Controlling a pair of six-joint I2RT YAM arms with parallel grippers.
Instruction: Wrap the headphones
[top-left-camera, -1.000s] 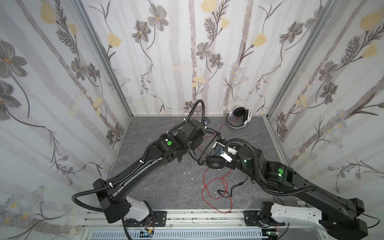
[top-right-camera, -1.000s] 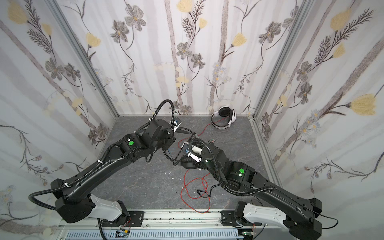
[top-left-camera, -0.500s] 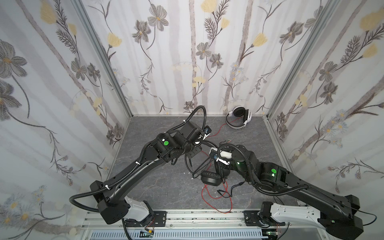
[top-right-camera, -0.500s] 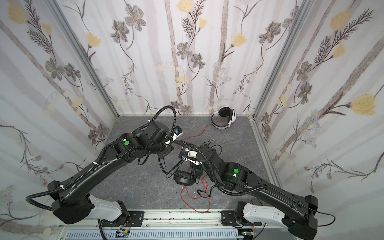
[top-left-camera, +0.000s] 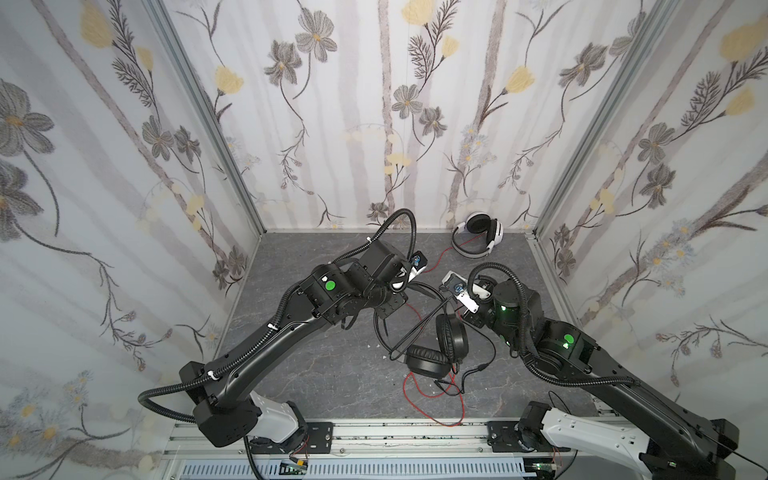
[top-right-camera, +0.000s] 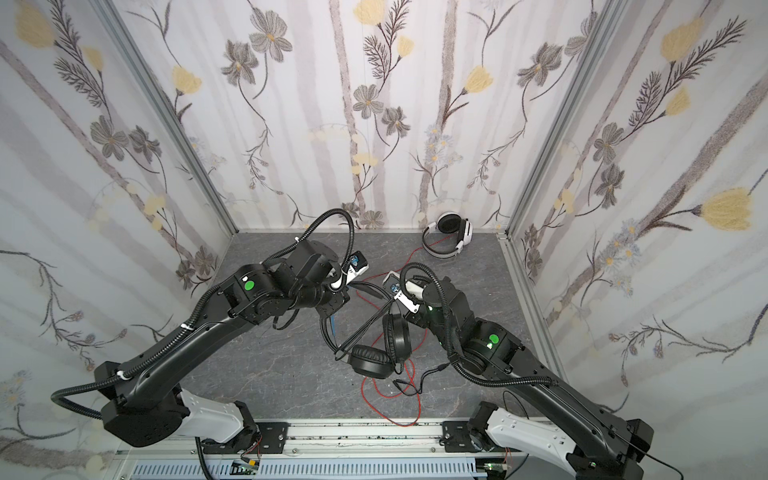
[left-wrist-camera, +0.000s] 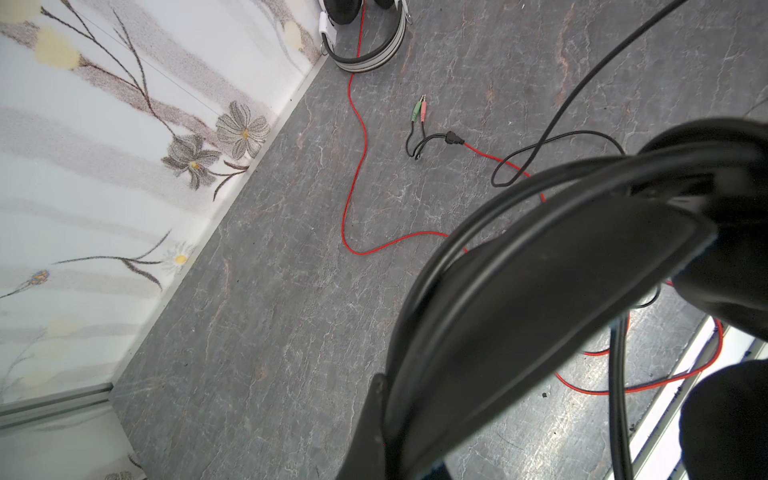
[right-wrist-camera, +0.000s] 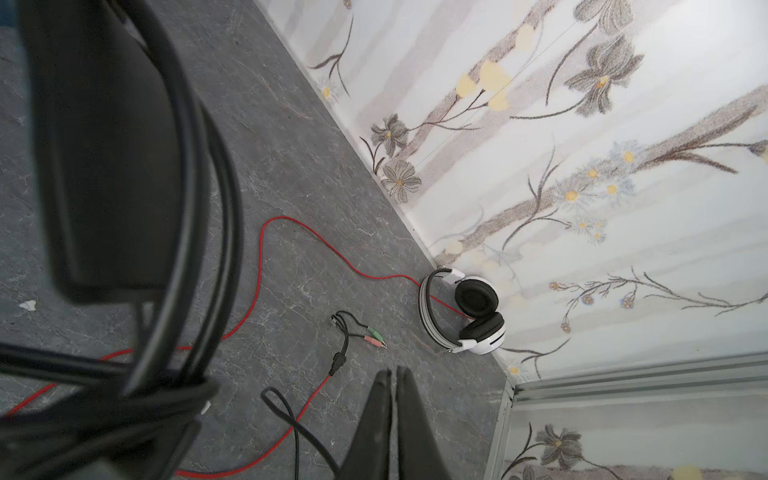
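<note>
Blk headset (top-left-camera: 429, 360) centre, headband raised; white headset (top-left-camera: 495, 236) at back wall (top-left-camera: 374, 124).

A black headset (top-right-camera: 370, 362) hangs mid-scene above the grey table (top-right-camera: 257, 374). Its two earcups hang just left of the right arm (top-right-camera: 490, 345), and its headband arches up and left to the left tool (top-right-camera: 331, 309). Its black cable (top-right-camera: 422, 376) trails near, crossing loops of red cable (top-right-camera: 399, 424). A white headset (top-right-camera: 449, 237) lies at the far right by the wall.

Far headset (top-left-camera: 478, 226) is sitting against the back wall (top-left-camera: 374, 124), right of centre. Near headset (top-left-camera: 428, 359) is hanging over the worktop (top-left-camera: 311, 374) middle, well in front, clear above the far one's cord (left-wrist-camera: 343, 220).
</note>
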